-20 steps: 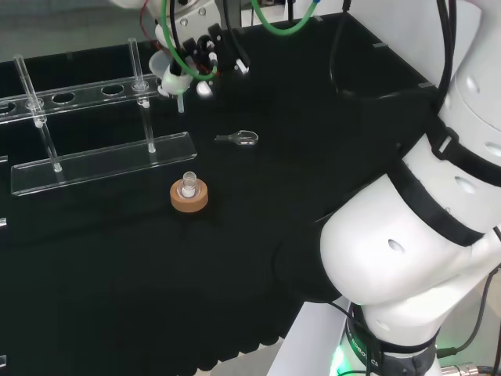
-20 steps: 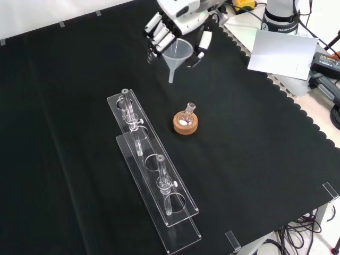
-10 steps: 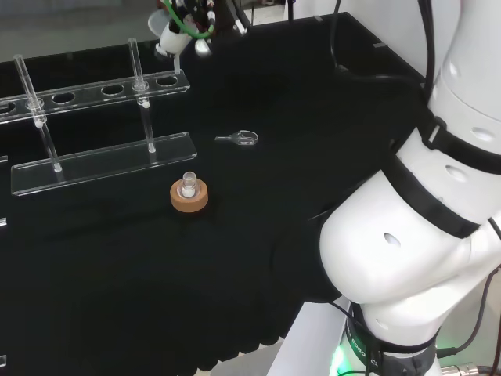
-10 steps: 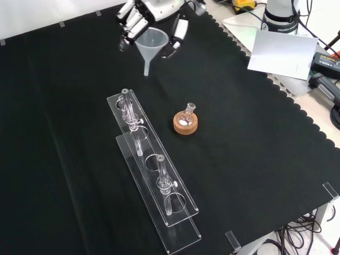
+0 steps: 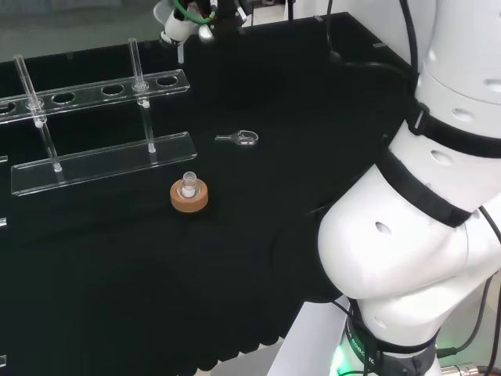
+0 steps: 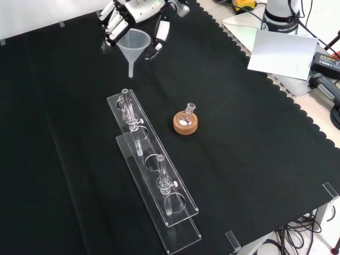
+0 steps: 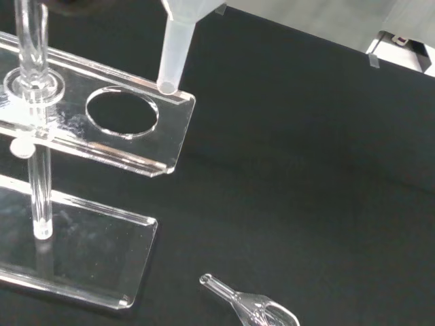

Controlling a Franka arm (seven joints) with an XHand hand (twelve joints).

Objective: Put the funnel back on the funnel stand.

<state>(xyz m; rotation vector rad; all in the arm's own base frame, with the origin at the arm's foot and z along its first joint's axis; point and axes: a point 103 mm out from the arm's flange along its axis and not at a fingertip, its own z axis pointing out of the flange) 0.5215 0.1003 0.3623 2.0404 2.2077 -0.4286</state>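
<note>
1. Fingers point(image 6: 114, 21) of the hand point(image 6: 139, 9) curl round the funnel's cone, carrying it aloft.
2. Funnel stand point(image 6: 151, 172): clear, stiff plastic rack; holed top plate.
3. Funnel point(image 6: 132, 43): stem down, above the funnel stand's end hole point(image 7: 122, 111), tip near the plate's corner. Likely light, rigid, slippery; best held at the cone rim.
4. Flask on cork ring point(image 6: 186, 122): beside the funnel stand.

I work in a laboratory: my bench point(image 6: 255, 175) is draped in black cloth and set with clear labware, namely a long acrylic funnel stand point(image 6: 154, 175) with round holes and upright rods, a small glass flask point(image 6: 187, 113) seated in a cork ring point(image 6: 186, 126), and a little glass piece point(image 5: 238, 139) lying loose, while cables and electronics point(image 6: 324, 61) crowd the bench's edge
</note>
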